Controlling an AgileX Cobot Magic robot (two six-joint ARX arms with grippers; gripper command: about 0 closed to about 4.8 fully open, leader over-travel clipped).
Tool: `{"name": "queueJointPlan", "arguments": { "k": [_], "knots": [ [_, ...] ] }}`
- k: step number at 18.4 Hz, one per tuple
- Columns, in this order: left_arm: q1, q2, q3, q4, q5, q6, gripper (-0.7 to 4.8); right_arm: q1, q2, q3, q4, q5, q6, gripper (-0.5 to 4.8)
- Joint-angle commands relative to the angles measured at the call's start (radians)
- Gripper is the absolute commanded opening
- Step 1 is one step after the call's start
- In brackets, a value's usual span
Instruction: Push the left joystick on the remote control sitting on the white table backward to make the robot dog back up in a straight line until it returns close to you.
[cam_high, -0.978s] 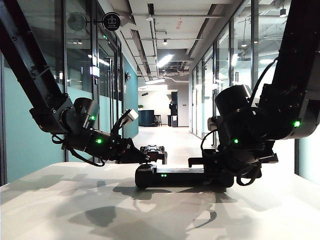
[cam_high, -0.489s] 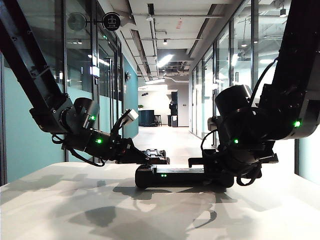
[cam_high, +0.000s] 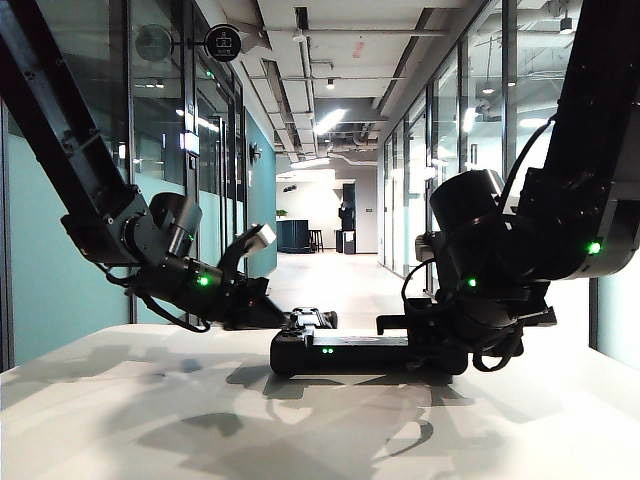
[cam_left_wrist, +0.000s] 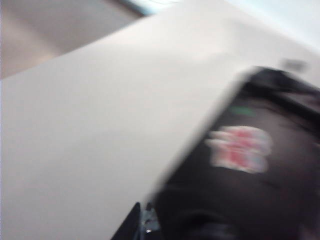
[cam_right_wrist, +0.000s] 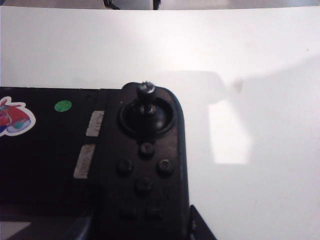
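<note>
The black remote control (cam_high: 340, 352) lies on the white table (cam_high: 150, 410). My right gripper (cam_right_wrist: 140, 231) is shut on its right end, one finger on each side of the body (cam_right_wrist: 145, 165). The stick in the right wrist view (cam_right_wrist: 146, 95) is the right-hand twin. My left gripper (cam_high: 289, 320) tapers to a closed point at the controller's left end. In the blurred left wrist view the left gripper (cam_left_wrist: 143, 223) sits at the edge of the remote control (cam_left_wrist: 240, 190). The left joystick is right by that tip. The robot dog (cam_high: 318, 318) shows as a dark shape just beyond the table.
Both black arms reach in from the sides, the left arm (cam_high: 90, 200) and the bulky right arm (cam_high: 520, 250). A long glass-walled corridor (cam_high: 330, 270) runs away behind the table. Arm shadows fall on the near tabletop (cam_high: 230, 430).
My left wrist has turned and its tip has dipped lower onto the controller's left end. The robot dog's dark shape sits lower, at the table's far edge. The right arm has not moved.
</note>
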Motion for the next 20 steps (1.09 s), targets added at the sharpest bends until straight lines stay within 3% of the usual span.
{"name": "queueJointPlan", "arguments": {
  "k": [1, 3, 5, 7, 10, 12, 20],
  "knots": [
    [0.000, -0.039, 0.004, 0.017, -0.186, -0.117, -0.06, -0.001, -0.006, 0.004, 0.026, 0.010, 0.008, 2.02],
    [0.000, -0.065, 0.003, 0.013, -0.288, -0.180, -0.06, -0.001, -0.006, 0.004, 0.025, 0.002, 0.008, 2.02],
    [0.000, -0.102, 0.003, -0.011, -0.366, -0.186, -0.06, -0.001, -0.006, 0.004, 0.019, -0.025, 0.007, 2.05],
    [-0.001, -0.141, 0.003, -0.053, -0.403, -0.212, -0.06, -0.002, -0.006, 0.004, 0.019, -0.042, 0.002, 2.70],
    [-0.001, -0.207, 0.003, -0.144, -0.445, -0.223, -0.06, -0.002, -0.006, 0.003, 0.020, -0.036, 0.000, 2.95],
    [-0.001, -0.239, 0.003, -0.175, -0.446, -0.223, -0.06, -0.002, -0.006, 0.003, 0.015, -0.037, -0.002, 3.44],
    [-0.001, -0.368, 0.002, -0.258, -0.562, -0.226, -0.06, -0.002, -0.108, 0.002, -0.071, -0.035, -0.081, 3.35]
  ]
}}
